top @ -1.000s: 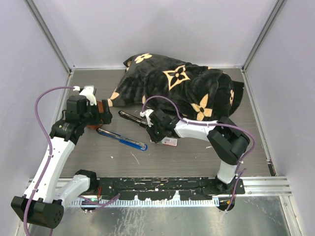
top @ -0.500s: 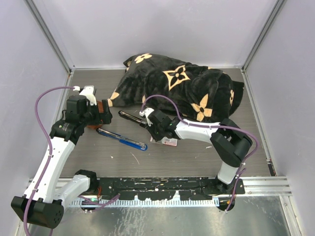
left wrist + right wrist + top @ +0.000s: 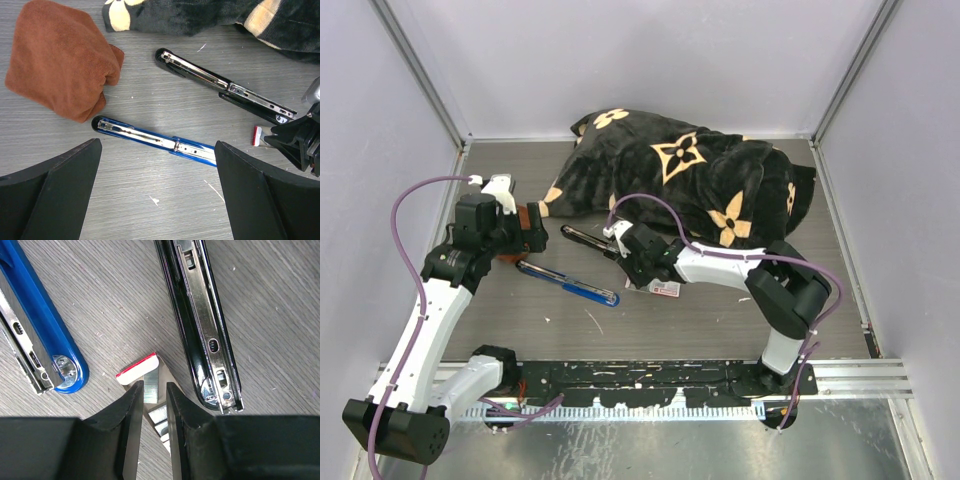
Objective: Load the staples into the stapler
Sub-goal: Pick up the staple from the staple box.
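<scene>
The staples box (image 3: 664, 288), white with a red edge, lies open on the table between two opened staplers. It also shows in the right wrist view (image 3: 136, 370) and in the left wrist view (image 3: 257, 136). My right gripper (image 3: 154, 399) reaches down into the box, its fingers part open over a silvery staple strip (image 3: 152, 385). The blue stapler (image 3: 35, 330) lies to its left and the black stapler (image 3: 202, 325) behind it. My left gripper (image 3: 157, 200) is open and empty, hovering above the blue stapler (image 3: 150, 137), near a brown cloth (image 3: 60, 65).
A black blanket with tan flower marks (image 3: 690, 180) is heaped at the back of the table. The brown cloth (image 3: 520, 235) lies by the left gripper (image 3: 532, 232). Grey walls close in the left, back and right sides.
My right gripper has shifted slightly left and back over the staples box. The left arm has not moved.
</scene>
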